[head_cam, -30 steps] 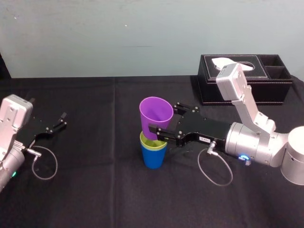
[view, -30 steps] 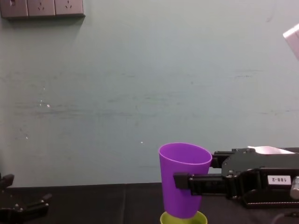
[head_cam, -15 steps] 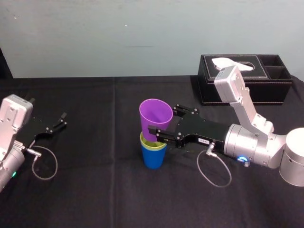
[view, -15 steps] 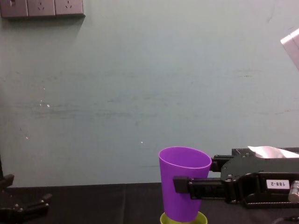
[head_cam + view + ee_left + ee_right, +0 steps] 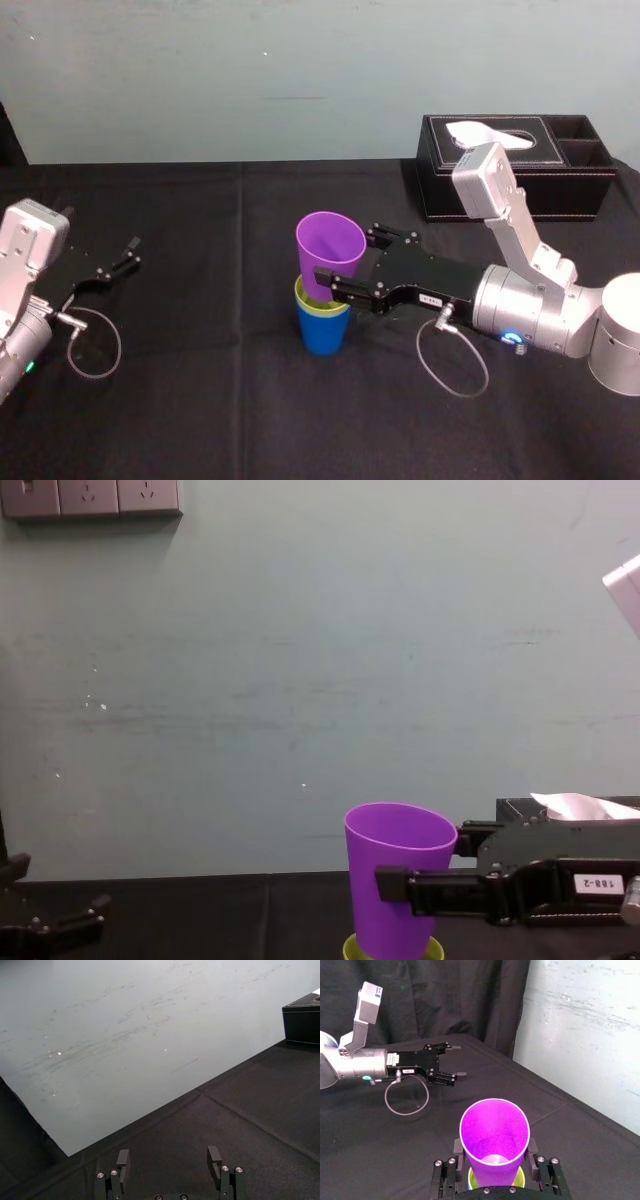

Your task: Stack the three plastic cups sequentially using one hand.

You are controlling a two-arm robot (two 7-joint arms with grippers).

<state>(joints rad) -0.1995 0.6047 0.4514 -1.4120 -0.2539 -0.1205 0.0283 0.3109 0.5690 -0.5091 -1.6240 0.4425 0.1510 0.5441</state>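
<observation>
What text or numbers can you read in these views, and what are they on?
"188-2" (seems so, upside down): white label on the right gripper holding the purple cup, chest view.
Small label on the left gripper, right wrist view: too small to read.
No other text seen.

The middle of the black table [image 5: 210, 390] is taken up by the stack: a blue cup [image 5: 322, 335], a yellow-green cup [image 5: 318, 306] nested in it, and a purple cup [image 5: 328, 248] at its mouth. The purple cup is clasped on both sides by the right gripper [image 5: 345, 254], so the approach from the right is blocked by that arm [image 5: 530, 310]. The far right corner is occupied by a tissue box [image 5: 515, 175]. Open cloth is left in front of the stack and on its left — as far as the left gripper [image 5: 128, 253], parked spread-fingered well apart from the cups. Behind, the table is closed off by a wall [image 5: 300, 70].
</observation>
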